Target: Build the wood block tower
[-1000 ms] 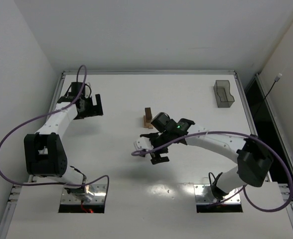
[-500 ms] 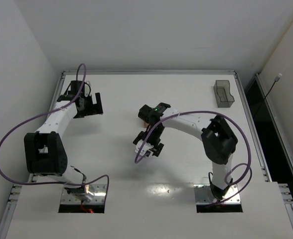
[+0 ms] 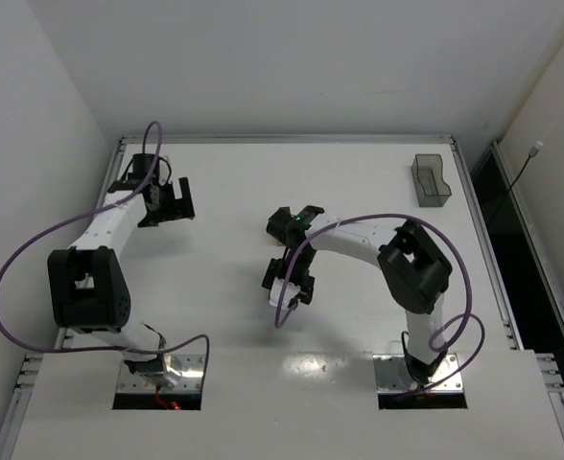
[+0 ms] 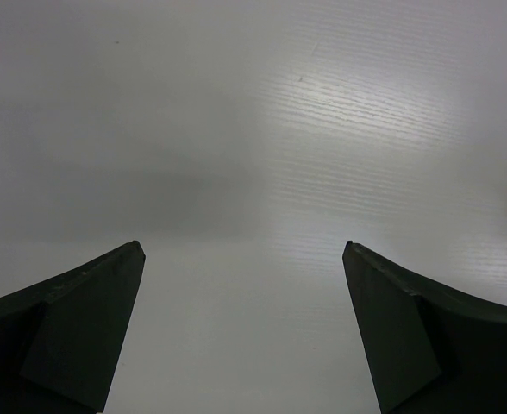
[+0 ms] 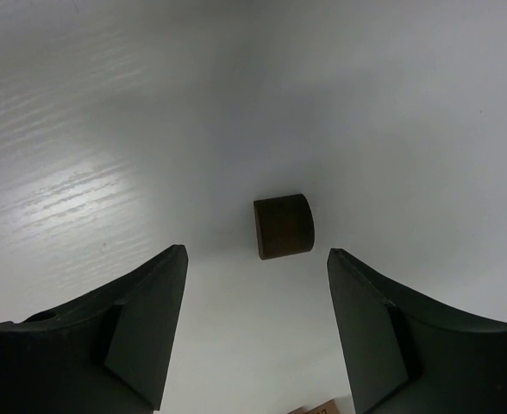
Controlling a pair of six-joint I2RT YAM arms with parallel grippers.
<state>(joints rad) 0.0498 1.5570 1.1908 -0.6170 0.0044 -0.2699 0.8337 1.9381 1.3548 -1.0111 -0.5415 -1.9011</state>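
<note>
Top external view: my right arm has swung in and folded over the middle of the table [image 3: 215, 316].
Right gripper [image 5: 255, 250]: released, jaws narrowing, nothing between them.
Dark brown block [image 5: 284, 226]: on the table, just ahead of the fingertips, not touched.
Tower: hidden under the right arm from above.
Left gripper [image 3: 172, 203]: released, unchanged, far left.
Meaning: I judge the next pick is starting.
</note>
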